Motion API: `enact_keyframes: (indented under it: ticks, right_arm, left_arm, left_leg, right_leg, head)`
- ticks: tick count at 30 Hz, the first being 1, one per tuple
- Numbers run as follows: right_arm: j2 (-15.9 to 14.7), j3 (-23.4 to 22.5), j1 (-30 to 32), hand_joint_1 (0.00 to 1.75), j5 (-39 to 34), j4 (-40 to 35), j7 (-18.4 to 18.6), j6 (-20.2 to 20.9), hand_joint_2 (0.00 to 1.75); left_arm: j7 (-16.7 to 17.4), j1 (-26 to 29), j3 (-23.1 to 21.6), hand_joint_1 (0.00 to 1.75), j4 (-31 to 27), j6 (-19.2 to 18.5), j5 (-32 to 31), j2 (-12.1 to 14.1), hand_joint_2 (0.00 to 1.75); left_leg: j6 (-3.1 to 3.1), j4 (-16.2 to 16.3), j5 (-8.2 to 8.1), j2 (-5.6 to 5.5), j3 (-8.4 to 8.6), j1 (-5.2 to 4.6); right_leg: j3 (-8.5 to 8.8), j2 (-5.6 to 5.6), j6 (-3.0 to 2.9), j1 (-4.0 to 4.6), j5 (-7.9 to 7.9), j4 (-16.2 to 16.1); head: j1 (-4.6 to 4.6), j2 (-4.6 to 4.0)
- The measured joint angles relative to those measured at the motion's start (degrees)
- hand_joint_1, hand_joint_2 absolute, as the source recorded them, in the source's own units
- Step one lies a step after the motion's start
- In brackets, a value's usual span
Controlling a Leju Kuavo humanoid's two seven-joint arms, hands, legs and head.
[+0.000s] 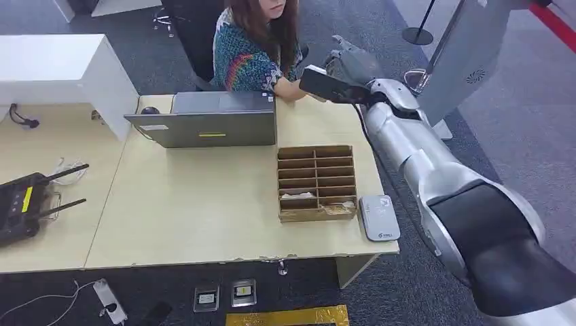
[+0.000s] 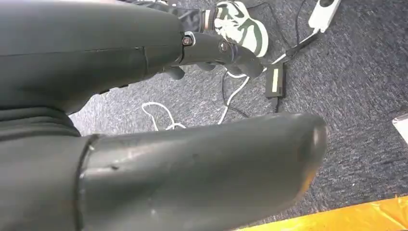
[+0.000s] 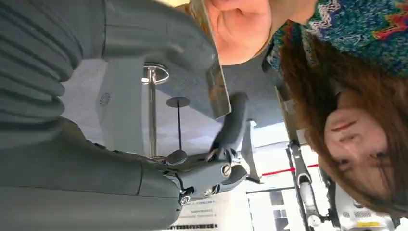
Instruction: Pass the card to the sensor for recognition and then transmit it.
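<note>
The counter (image 1: pixel 204 217) looks like pale matt wood, the divided tray (image 1: pixel 316 182) rough brown cardboard (or thin wood). The right robot hand (image 1: pixel 350 64) is smooth grey plastic; the floor carpet (image 2: pixel 365 96) coarse.

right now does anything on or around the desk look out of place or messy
Yes, mostly on the floor: two small devices and a white power strip lie on the carpet in front of the table, and loose white cables trail across it. On the table, the wooden organizer and card reader sit tidy.
</note>
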Motion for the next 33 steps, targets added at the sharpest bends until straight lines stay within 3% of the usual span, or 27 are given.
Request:
enact_keyframes:
  ticks: [6,13,18,21,23,25,29,33]
  right_arm:
    - [0.0,0.0,0.0,0.00,0.3,0.9,0.7,-1.4,1.75]
    - [-0.3,-0.6,-1.0,0.00,-2.3,1.5,0.5,-5.7,1.75]
    - [-0.8,-2.6,-2.5,0.00,-6.9,1.4,-2.6,-9.5,1.75]
    - [-1.3,-4.2,-3.3,0.00,-10.5,0.8,-4.8,-9.8,1.75]
    - [-1.8,-5.6,-3.3,0.00,-14.4,-0.7,-6.5,-7.5,1.75]
    - [-2.5,-6.8,-2.9,0.00,-18.6,-3.3,-6.1,-2.3,1.75]
    - [-5.9,-8.2,2.8,0.00,-28.2,-15.6,-0.3,11.6,1.75]
    - [-10.0,-10.0,12.8,0.00,-35.2,-29.7,2.6,18.8,1.75]
  left_arm:
    - [0.2,0.0,-0.5,0.00,0.0,0.2,1.0,0.0,0.00]
    - [0.5,0.3,-0.9,0.00,0.0,1.0,2.4,0.0,0.00]
    - [0.6,0.8,-0.9,0.00,0.0,2.2,4.0,0.0,0.00]
    - [0.6,1.3,-0.9,0.00,0.0,2.7,4.7,0.0,0.00]
    - [0.5,1.7,-0.9,0.00,0.0,3.0,5.2,0.0,0.00]
    - [0.3,1.9,-0.9,0.00,0.0,3.1,5.8,0.1,0.00]
    - [0.1,2.8,-0.9,0.00,0.0,2.6,7.0,0.4,0.00]
    - [-1.4,5.1,-1.2,0.00,0.1,3.1,8.2,1.0,0.00]
  left_leg:
    - [0.00,0.0,0.00,0.00,0.01,0.00]
    - [0.00,0.0,0.00,0.02,0.02,0.00]
    - [0.00,0.0,0.00,0.03,0.02,0.00]
    - [0.00,0.0,0.00,0.03,0.02,0.00]
    - [0.00,0.0,0.00,0.03,0.02,-0.01]
    - [0.00,0.0,0.00,0.03,0.04,-0.01]
    - [0.00,0.0,0.00,0.02,0.10,0.00]
    - [0.01,0.0,-0.03,0.03,0.10,0.00]
  right_leg:
    - [0.00,0.00,0.00,0.00,0.00,0.0]
    - [-0.02,0.05,-0.01,0.00,0.00,0.0]
    - [-0.02,0.05,-0.01,0.00,0.01,0.0]
    - [-0.01,0.04,-0.01,0.00,0.01,0.0]
    - [-0.02,0.07,-0.01,-0.01,0.01,0.0]
    - [-0.02,0.07,-0.01,-0.01,0.01,0.0]
    - [0.03,0.03,-0.01,0.00,0.01,0.0]
    - [0.04,0.05,-0.01,0.00,0.00,-0.1]
  head:
    - [0.00,0.00]
    - [0.00,0.00]
    - [0.00,0.00]
    - [0.00,0.00]
    - [0.00,0.00]
    - [0.00,0.00]
    - [0.00,0.00]
    - [0.02,0.00]
